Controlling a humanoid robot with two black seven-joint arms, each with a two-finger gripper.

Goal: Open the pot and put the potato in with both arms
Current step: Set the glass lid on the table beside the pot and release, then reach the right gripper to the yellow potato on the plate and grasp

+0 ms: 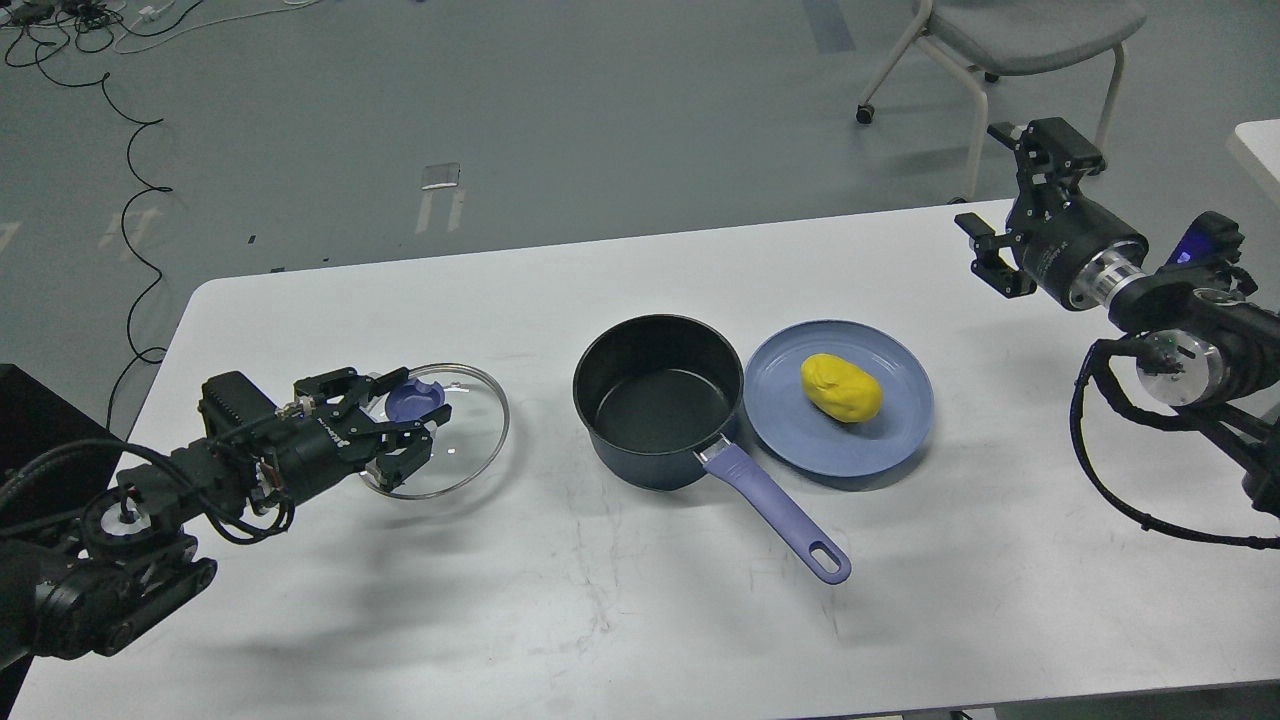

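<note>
The dark navy pot stands open in the middle of the table, its black inside empty and its lavender handle pointing to the front right. The yellow potato lies on a flat blue plate just right of the pot. My left gripper is shut on the purple knob of the round glass lid, which is held just above the table left of the pot. My right gripper is open and empty, raised over the table's far right corner.
The white table carries everything. A grey chair stands on the floor behind the far right corner. Black cables lie on the floor at the far left. A second white table's corner shows at the right edge.
</note>
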